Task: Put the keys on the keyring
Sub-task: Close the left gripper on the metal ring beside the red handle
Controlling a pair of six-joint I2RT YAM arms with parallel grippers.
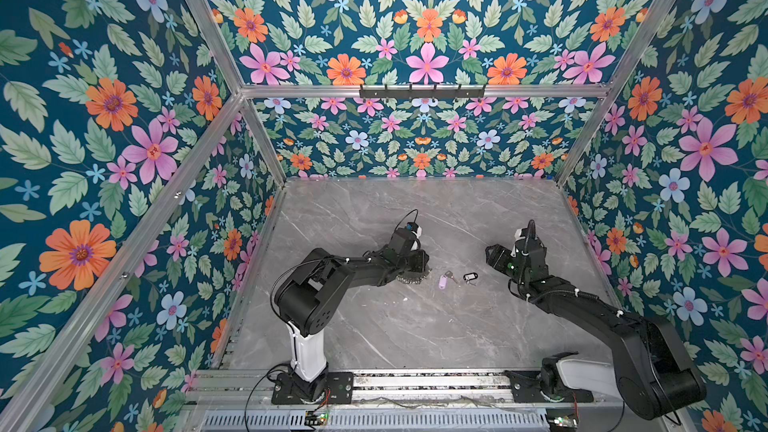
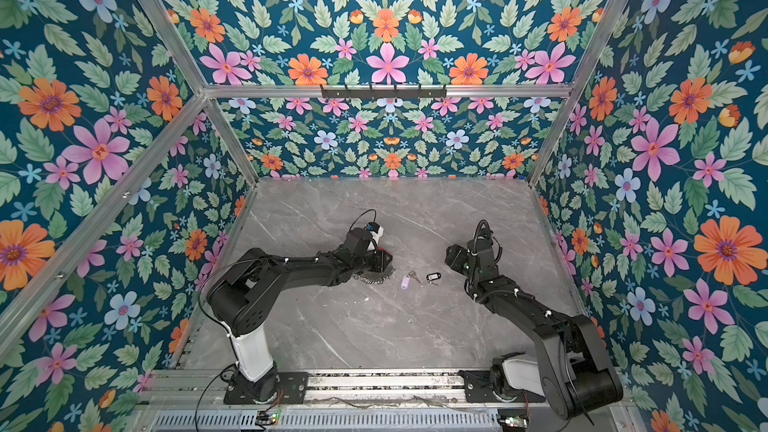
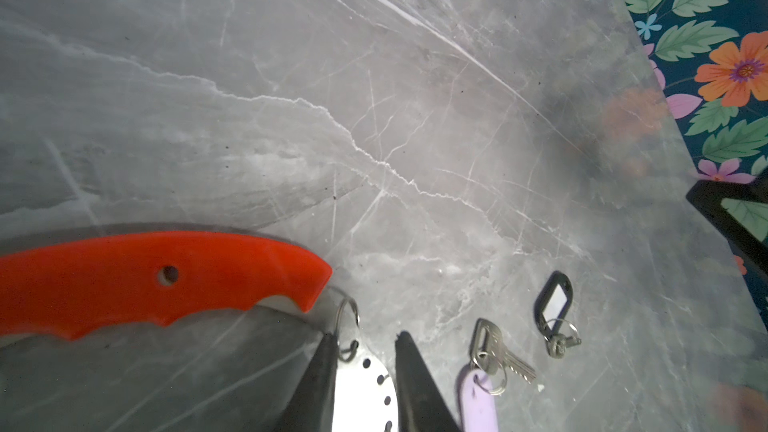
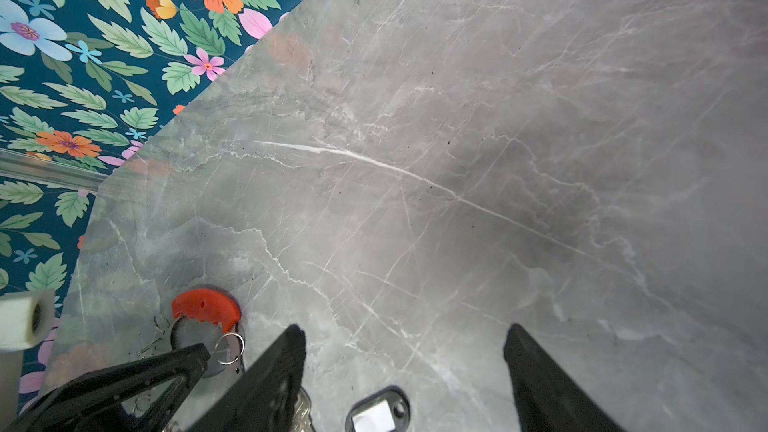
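We log left gripper (image 3: 365,334) narrowed astride the keyring (image 3: 158,280), hold uncertain, right gripper (image 4: 403,342) wide above the keys (image 3: 498,355); likely risk, keyring slipping from a shallow edge pinch.

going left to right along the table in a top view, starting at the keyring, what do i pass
keyring → key with the lilac tag → key with the black-framed white tag → right gripper

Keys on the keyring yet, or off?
Off. The lilac-tag key and black-tag key lie on the table, apart from the keyring.
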